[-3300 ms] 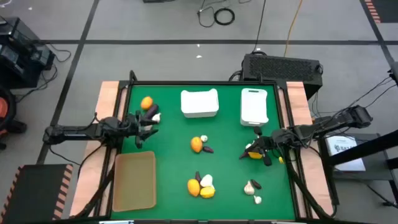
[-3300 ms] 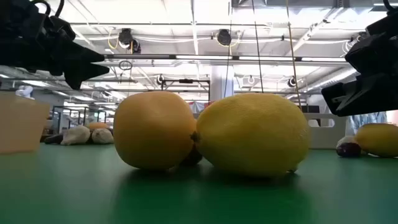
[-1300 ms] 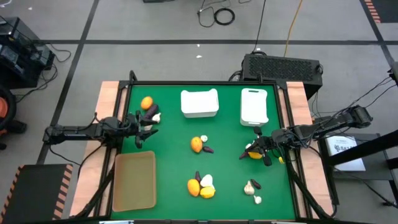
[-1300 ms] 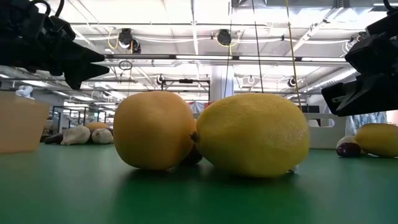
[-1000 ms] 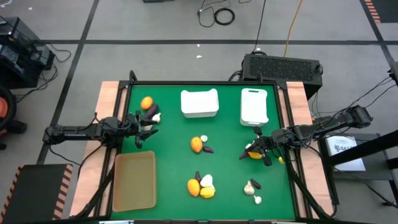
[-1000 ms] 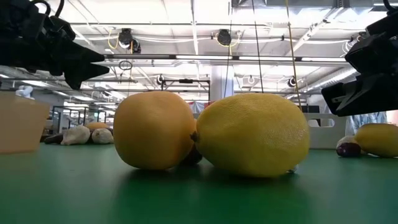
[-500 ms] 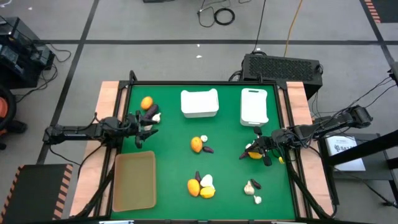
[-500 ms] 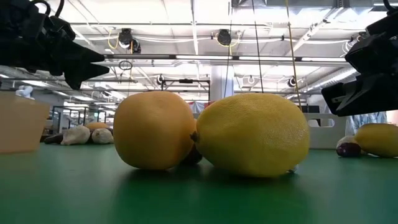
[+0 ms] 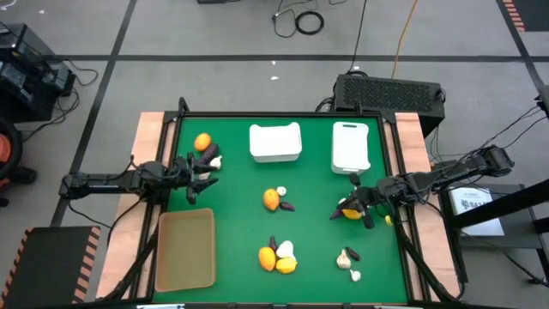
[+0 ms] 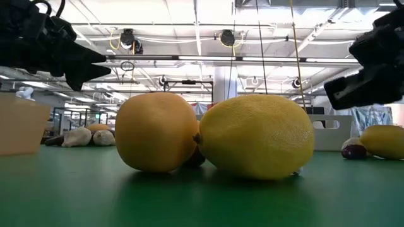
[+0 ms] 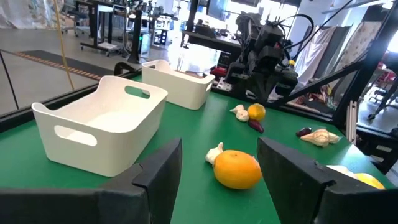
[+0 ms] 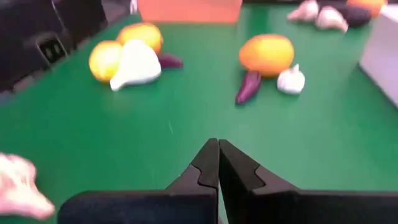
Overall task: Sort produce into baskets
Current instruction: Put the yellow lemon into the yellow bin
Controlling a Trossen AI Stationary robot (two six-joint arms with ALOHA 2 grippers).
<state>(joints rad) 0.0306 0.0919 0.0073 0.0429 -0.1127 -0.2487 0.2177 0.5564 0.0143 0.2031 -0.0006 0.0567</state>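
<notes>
Green felt is covering the desk [image 9: 232,210], and nothing is lying in a basket yet. Along the far edge the squarish white bin [image 9: 275,142] and the narrower white bin [image 9: 350,146] are sitting side by side; the tan tray [image 9: 184,249] is lying at the near left corner. All three look like light, stiff plastic, so a firm drop could probably nudge them.

Produce is lying in loose clusters. Largest are the round fruits: an orange [image 9: 202,142] near the left arm, another orange [image 9: 271,200] mid-desk, and an orange-and-yellow pair [image 9: 276,260] nearer the front. They are probably firm, smooth and apt to roll, so a hold across the widest part seems safest. A yellow fruit [image 9: 351,212] is sitting right at the right hand.

Dark purple eggplant pieces [image 9: 288,206] are lying beside the fruits; slim and glossy, they are likely best pinched across the middle. Smallest are the white garlic bulbs [image 9: 345,257], light and lumpy, with papery skin that may slip; a gentle grip around the belly should serve.

At the left edge, the left hand [image 9: 203,168] is hovering with its fingers apart and empty, facing the orange and a bulb. Over the right side, the right hand [image 9: 357,204] is holding its fingers pressed together on nothing.
</notes>
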